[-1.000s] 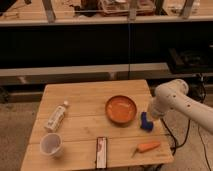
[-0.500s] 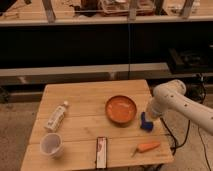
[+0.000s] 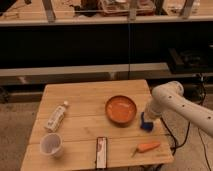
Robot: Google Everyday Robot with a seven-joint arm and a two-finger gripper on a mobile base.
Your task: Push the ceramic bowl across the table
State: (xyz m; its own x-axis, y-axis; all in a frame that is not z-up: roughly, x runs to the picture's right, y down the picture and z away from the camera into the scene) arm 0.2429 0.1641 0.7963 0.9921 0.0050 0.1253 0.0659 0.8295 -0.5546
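1. Leaning a little further toward the left of the frame than a moment ago, the white arm (image 3: 167,100) has brought its upper bend closer over the table (image 3: 85,97). The gripper (image 3: 146,122) at its tip has hardly shifted and stays low at the table's right side.
2. The ceramic bowl (image 3: 121,110) sits right of centre on the slatted top, in the same spot as before. The push has therefore probably not begun to move it.
3. I read this as the last of the approach, with the arm settling behind the bowl before driving it leftward.
4. The bowl lies just left of the gripper and slightly higher in the frame. Its right rim is just beside the blue object at the gripper, and they do not touch.
5. The gripper is clenched, and whether it holds anything cannot be told.
6. A leftward push would send the bowl toward the lying bottle (image 3: 56,116). The cup (image 3: 51,145), the pale flat bar (image 3: 101,151) and the carrot (image 3: 148,147) lie lower in the frame, off that line.
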